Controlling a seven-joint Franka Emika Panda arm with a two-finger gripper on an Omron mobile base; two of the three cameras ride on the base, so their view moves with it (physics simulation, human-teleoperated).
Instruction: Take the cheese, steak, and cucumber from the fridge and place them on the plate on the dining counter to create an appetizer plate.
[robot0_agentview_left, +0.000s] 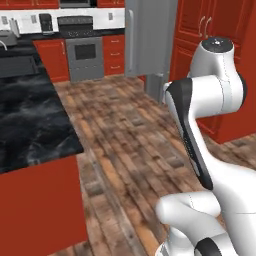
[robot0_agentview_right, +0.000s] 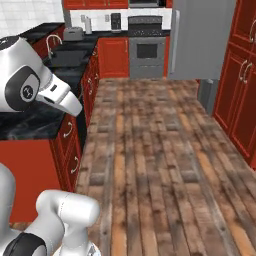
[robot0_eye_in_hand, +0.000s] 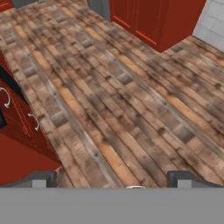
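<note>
Base views catch the open fridge (robot0_agentview_left: 145, 42); the hand view has the tool (robot0_eye_in_hand: 111, 179) spread wide, empty, above floorboards (robot0_eye_in_hand: 131, 96).

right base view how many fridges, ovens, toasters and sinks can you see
fridge: 1
oven: 1
toaster: 1
sink: 1
total: 4

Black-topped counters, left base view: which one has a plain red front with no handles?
The dining counter at near left: its red front is one bare panel. The far cabinets beside the stove have drawers and doors.
</note>
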